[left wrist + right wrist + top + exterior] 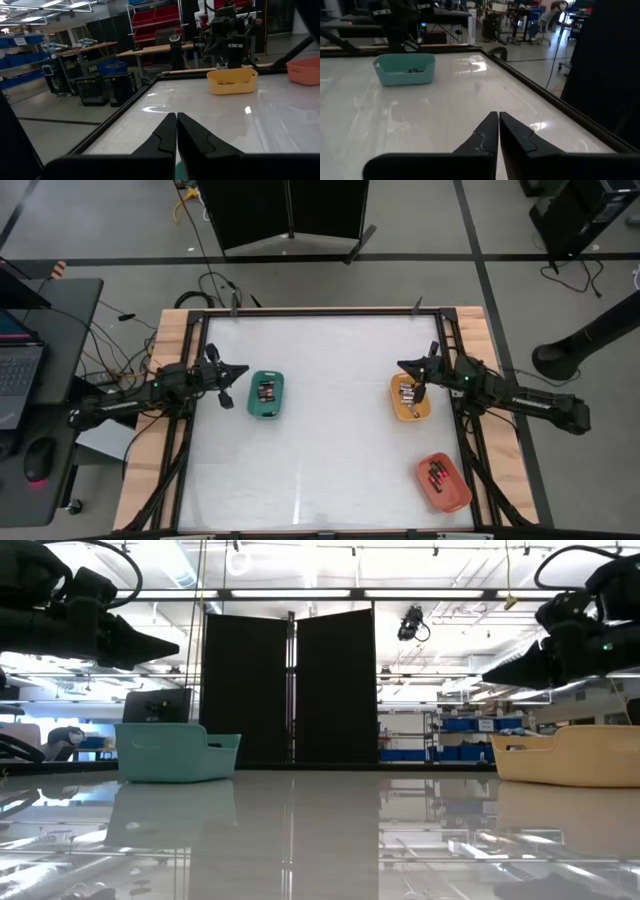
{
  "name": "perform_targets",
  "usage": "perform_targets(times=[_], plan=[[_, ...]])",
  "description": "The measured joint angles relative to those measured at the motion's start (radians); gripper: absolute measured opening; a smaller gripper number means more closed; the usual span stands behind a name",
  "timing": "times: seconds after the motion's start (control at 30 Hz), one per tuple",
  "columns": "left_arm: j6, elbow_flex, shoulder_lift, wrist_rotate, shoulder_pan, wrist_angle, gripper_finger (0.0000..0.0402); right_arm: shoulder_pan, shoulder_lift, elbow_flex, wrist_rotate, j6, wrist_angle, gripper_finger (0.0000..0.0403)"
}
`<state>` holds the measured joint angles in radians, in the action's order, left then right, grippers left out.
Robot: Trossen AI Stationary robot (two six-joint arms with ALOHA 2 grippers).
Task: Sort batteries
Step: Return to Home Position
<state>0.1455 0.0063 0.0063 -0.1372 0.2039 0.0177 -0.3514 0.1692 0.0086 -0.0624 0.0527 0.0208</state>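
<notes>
Batteries lie inside three small oval trays: a green tray at the table's left, an orange-yellow tray at the right, and a red tray near the right near corner. Dark cells show in the green tray, more cells in the yellow one, and red-tipped ones in the red one. My left gripper hovers shut just left of the green tray. My right gripper hovers shut above the yellow tray's far edge. Both sets of fingertips touch nothing.
The white tabletop lies bare between the trays. A raised dark frame borders the table. A laptop and mouse sit on a side desk beyond the left edge. Room furniture and shelves stand beyond the far edge.
</notes>
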Motion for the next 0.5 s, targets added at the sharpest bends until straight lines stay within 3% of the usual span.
perform_targets(times=[0.5], plan=[[-0.001,0.0,0.0,0.001,0.0,0.109,0.0023,-0.002,0.005,0.0,0.001,0.011,0.0,0.0024]])
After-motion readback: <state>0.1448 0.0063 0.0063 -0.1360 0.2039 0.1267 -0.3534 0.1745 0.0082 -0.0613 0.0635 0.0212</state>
